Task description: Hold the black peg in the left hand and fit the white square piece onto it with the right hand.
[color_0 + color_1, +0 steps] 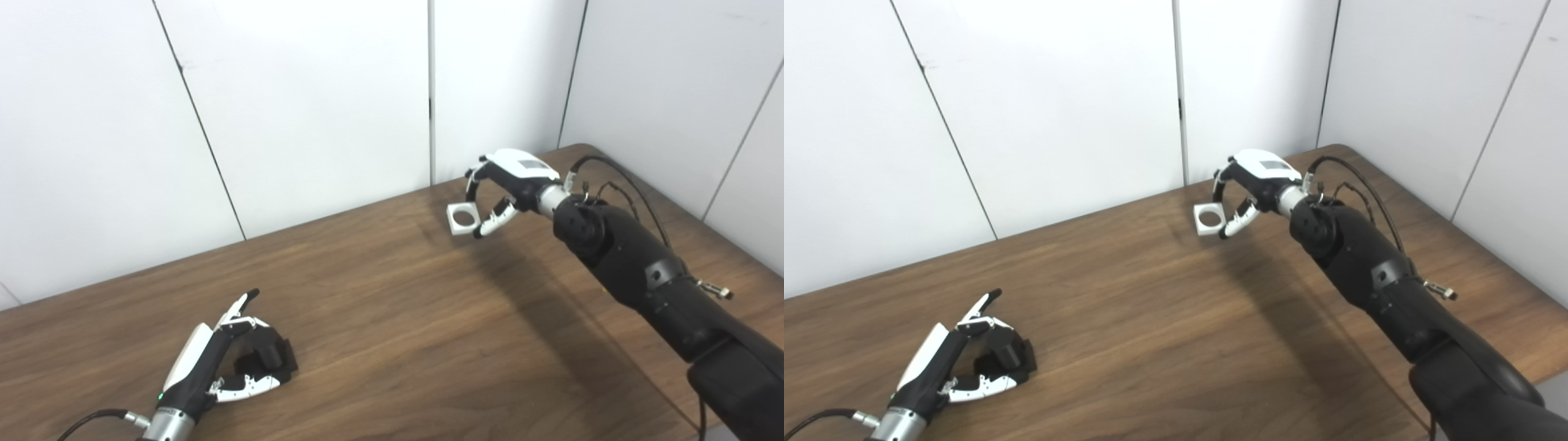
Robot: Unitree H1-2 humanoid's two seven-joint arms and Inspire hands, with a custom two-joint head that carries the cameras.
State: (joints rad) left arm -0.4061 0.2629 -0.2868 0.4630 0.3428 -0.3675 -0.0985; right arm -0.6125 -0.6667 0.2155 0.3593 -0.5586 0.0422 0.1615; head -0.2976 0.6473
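The black peg (269, 352), a short cylinder on a square base, rests on the table at the near left. My left hand (205, 361) lies on its side there, fingers curled over the peg's top and thumb in front of its base; one finger points straight out. The white square piece (462, 218), with a round hole through it, is at the far side of the table. My right hand (511, 177) holds it between fingertips and thumb, low over the wood. The peg (1007, 354) and the piece (1208, 218) are far apart.
The brown wooden table (392, 318) fills the view, with white wall panels close behind its far edge and along its right side. My black right forearm (637, 275) stretches across the table's right part, with cables looping near the wrist.
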